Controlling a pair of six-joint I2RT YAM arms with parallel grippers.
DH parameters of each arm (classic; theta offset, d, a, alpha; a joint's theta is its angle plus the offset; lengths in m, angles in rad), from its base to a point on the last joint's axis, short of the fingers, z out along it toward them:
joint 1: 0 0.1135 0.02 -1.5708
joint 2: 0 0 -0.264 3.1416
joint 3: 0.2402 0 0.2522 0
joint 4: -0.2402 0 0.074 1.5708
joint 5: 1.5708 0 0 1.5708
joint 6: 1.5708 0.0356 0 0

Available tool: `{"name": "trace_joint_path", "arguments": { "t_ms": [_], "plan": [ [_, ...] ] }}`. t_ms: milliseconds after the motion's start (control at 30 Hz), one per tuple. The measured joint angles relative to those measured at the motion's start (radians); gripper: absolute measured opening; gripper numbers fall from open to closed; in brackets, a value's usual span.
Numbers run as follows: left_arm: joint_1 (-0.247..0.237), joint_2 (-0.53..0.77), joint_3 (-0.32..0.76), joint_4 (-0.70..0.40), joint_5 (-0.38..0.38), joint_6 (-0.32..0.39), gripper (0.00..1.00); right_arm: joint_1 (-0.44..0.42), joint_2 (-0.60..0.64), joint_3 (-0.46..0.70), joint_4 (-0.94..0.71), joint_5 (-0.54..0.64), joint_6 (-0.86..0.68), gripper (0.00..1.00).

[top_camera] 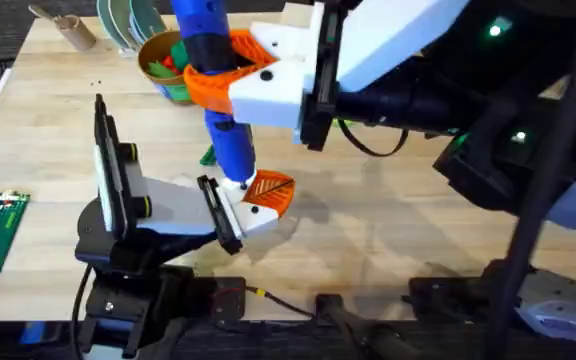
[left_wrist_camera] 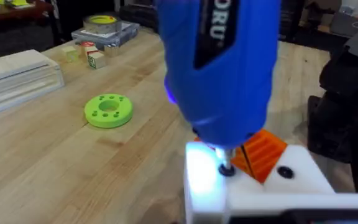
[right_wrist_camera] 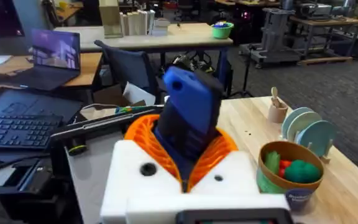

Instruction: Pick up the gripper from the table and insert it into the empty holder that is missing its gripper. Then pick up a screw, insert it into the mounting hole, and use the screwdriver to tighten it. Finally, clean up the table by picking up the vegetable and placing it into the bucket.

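Overhead view: right gripper (top_camera: 230, 75), white w/ orange ribbed pads, is clamped round the screwdriver (top_camera: 223, 110); thick glossy blue handle stands near upright, its top cut off by frame edge; short metal tip meets the holder (top_camera: 251, 214), a white angular plastic piece w/ the gripper (top_camera: 272, 190), an orange ribbed wedge, seated on its far end. Left gripper (top_camera: 218, 213) sits at the holder's near end; black fingers partly hidden behind the white part, can't tell if they pinch it or stand apart. The vegetable (top_camera: 208, 155) is mostly hidden behind the blue handle, just a dark green sliver on the table (top_camera: 388, 220), pale wood planks. The bucket (top_camera: 163, 65), yellow rim, holds red and green toy pieces; its right side is covered by the right gripper.

Left wrist view: screwdriver (left_wrist_camera: 219, 68) v. large and blurred; tip lands in a hole on the white holder (left_wrist_camera: 241, 193), a bright glare on the plastic beside it; orange wedge (left_wrist_camera: 263, 152) just behind; green ring (left_wrist_camera: 108, 111) w/ dark holes lies flat, well apart.

Right wrist view: blue handle (right_wrist_camera: 188, 118) gripped between orange pads (right_wrist_camera: 142, 134); bucket (right_wrist_camera: 288, 171) near.
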Motion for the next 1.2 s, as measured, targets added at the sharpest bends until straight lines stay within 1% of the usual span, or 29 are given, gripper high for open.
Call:
{"name": "trace_joint_path", "arguments": {
  "t_ms": [100, 167, 400, 500, 567, 667, 733, 933, 1033, 1067, 1200],
  "plan": [
    [0.000, 0.000, 0.000, 0.001, -0.001, 0.000, 0.017, -0.009, 0.000, 0.000, 0.023, -0.002, 0.002, 0.027],
    [0.000, 0.000, 0.000, 0.001, 0.000, 0.000, 0.017, -0.023, 0.000, -0.002, 0.069, -0.005, 0.003, 0.027],
    [0.000, 0.000, 0.000, 0.001, -0.001, 0.000, 0.017, -0.133, -0.032, -0.002, 0.273, -0.004, 0.000, 0.027],
    [0.000, 0.000, 0.000, 0.001, 0.000, 0.000, 0.017, -0.193, -0.044, -0.002, 0.264, -0.005, -0.040, 0.027],
    [0.000, 0.000, 0.000, 0.001, -0.001, 0.000, 0.017, -0.244, -0.041, -0.002, 0.204, -0.005, -0.102, 0.027],
    [0.000, 0.000, 0.000, 0.001, -0.001, 0.000, 0.017, -0.332, -0.016, -0.002, 0.080, 0.007, -0.242, 0.027],
    [0.000, 0.000, 0.000, 0.001, -0.001, 0.000, 0.017, -0.388, 0.011, -0.002, -0.006, 0.045, -0.345, 0.027],
    [0.000, 0.000, 0.000, 0.001, -0.001, 0.000, 0.017, -0.537, 0.097, -0.003, -0.217, 0.249, -0.699, 0.027],
    [0.000, 0.000, 0.000, 0.001, -0.001, 0.000, 0.017, -0.582, 0.131, -0.003, -0.281, 0.366, -0.871, 0.027],
    [0.000, 0.000, 0.000, 0.001, 0.000, 0.000, 0.017, -0.603, 0.162, -0.003, -0.327, 0.476, -1.033, 0.027],
    [0.000, 0.000, 0.000, 0.001, -0.001, 0.000, 0.017, -0.605, 0.208, -0.003, -0.384, 0.571, -1.191, 0.027]
  ]
}}
